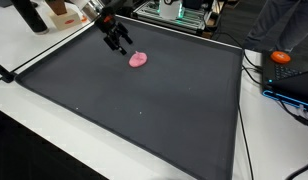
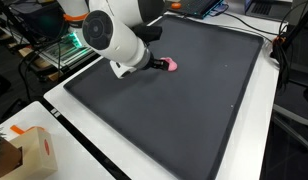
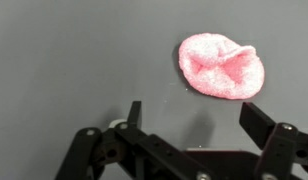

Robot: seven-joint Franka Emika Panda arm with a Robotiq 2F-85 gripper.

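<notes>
Pincer (image 3: 190, 108): jaws spread wide, nothing in them, hanging just above the mat.
Pink fuzzy blob (image 3: 222, 67): lying flat on the mat just past the pincer, a bit off to one side, not touching it.
Black mat (image 1: 144, 110): covers most of the white worktop (image 1: 29, 50); the blob sits toward the mat's far edge in an exterior view.
Further out: orange thing (image 1: 281, 57), off the mat and well apart.
</notes>
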